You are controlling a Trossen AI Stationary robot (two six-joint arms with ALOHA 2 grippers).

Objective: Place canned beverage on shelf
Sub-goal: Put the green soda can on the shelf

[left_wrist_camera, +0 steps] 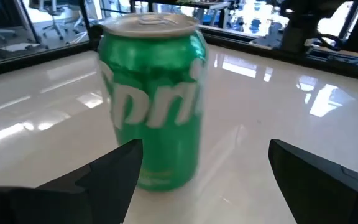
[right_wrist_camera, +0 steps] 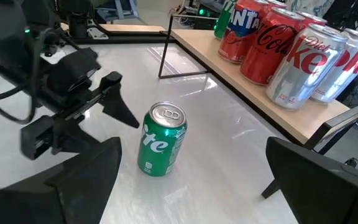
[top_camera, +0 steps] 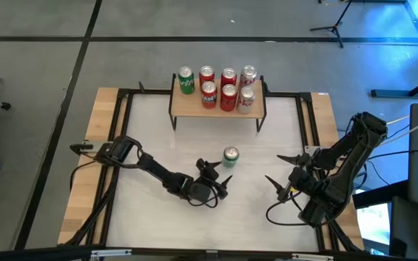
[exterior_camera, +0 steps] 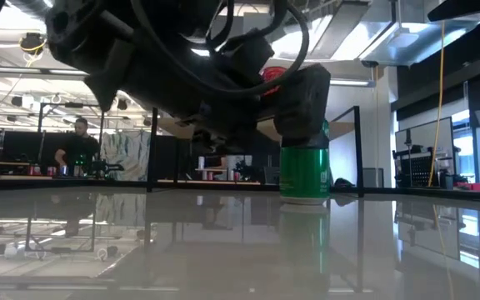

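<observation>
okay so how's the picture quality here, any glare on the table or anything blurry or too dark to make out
High view: evenly lit, the table mostly glare-free. Low view: the glossy tabletop mirrors the room, and the left arm is a backlit dark mass in front of the green can. Left wrist view: the can's lettering looks soft, with bright window reflections on the table. Right wrist view: sharp, with some sheen beside the shelf.

Glossy white tabletop throws back reflections; the green can shows shiny painted metal with a brushed silver lid. Shelf top is pale matt wood, table edges bare wood.
</observation>
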